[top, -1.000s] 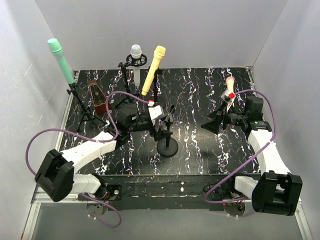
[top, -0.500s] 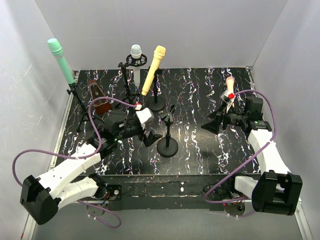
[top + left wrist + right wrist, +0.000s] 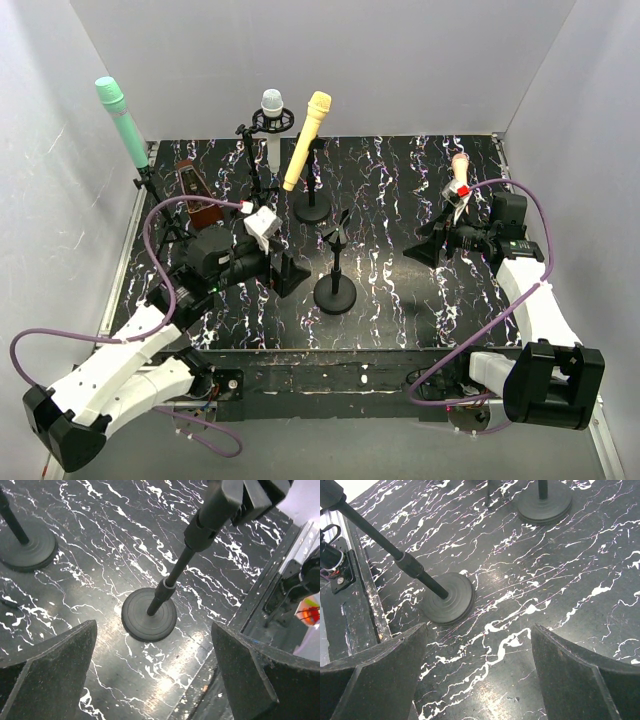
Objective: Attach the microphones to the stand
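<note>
The mint green microphone, white microphone and yellow microphone sit in holders along the back of the counter. The peach-pink microphone stands at the right, just behind the right gripper; whether a holder carries it cannot be told. The empty stand is mid-counter with its clip bare, and the right gripper and left gripper both have wide, empty fingers. The step probably calls for gripping the peach-pink barrel below the head and pressing it squarely into the clip while the pole is steadied.
</note>
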### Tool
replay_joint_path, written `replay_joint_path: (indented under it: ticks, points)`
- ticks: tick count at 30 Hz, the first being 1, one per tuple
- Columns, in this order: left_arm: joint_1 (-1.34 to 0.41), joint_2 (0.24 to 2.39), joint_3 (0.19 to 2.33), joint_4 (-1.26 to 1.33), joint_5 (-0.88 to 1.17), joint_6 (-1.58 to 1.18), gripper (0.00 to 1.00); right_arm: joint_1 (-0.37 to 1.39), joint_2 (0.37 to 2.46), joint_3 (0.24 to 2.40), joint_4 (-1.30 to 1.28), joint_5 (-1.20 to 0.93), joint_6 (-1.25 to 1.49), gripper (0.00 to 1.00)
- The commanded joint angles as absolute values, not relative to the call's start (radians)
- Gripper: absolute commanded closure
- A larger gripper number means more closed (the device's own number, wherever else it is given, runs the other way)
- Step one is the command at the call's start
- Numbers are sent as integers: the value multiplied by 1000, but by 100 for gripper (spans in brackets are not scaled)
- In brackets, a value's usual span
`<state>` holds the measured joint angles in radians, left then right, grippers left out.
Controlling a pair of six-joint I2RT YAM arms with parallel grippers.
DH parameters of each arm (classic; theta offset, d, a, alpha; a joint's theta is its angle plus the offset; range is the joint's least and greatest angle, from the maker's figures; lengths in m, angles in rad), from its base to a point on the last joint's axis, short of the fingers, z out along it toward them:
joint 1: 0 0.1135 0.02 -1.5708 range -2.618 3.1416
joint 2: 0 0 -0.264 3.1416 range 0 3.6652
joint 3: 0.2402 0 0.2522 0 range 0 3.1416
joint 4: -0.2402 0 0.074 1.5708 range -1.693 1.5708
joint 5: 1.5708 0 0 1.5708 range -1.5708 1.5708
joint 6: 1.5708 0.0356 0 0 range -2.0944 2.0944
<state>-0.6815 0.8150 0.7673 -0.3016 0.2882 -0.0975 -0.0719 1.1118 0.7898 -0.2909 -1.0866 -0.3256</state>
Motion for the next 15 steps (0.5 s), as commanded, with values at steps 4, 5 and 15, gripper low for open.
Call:
replay_joint_path:
  ticks: [4, 5, 15]
  points:
    - [-676, 830, 963, -449, 108, -281, 2, -84, 1114, 831, -299, -1100, -344, 11]
    - [-676, 841, 995, -466, 74, -294, 2, -84, 1117, 833, -299, -1100, -344, 11]
    - [-678, 1116, 1374, -610, 0, -387, 2, -92, 1108, 833, -299, -1104, -345, 11]
